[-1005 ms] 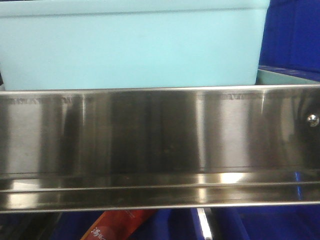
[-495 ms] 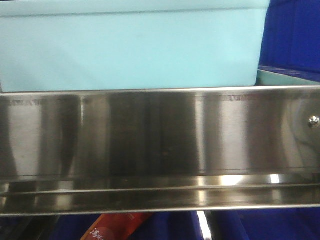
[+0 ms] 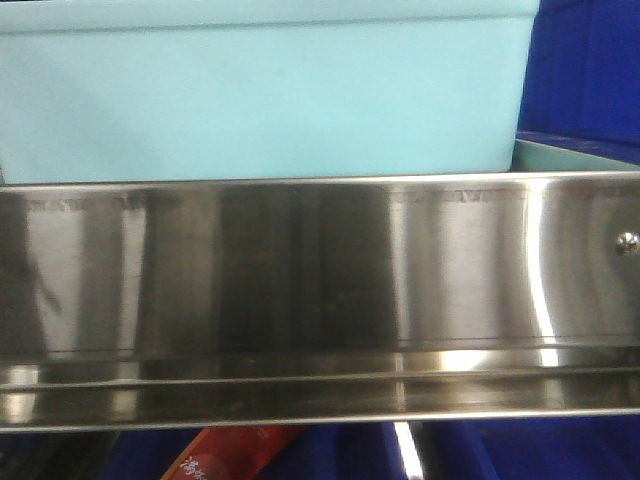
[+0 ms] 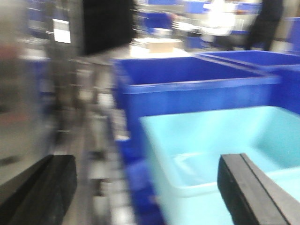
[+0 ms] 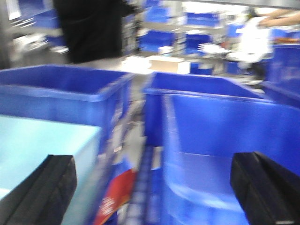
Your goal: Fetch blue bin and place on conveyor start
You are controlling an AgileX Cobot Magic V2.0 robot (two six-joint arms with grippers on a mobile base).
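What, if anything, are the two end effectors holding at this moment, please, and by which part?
Nothing is held. Both the left end effector and the right end effector are open, gripping nothing; the blue bin is not gripped.

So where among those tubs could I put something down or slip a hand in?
Inside the blue bin and the dark blue tub right of it; both look bare. Between them it's crowded: a narrow gap showing a red packet.

My left claw point(image 4: 147, 190) stood wide open, jaws at opposite lower corners of its view. My right claw point(image 5: 152, 190) stood equally wide.
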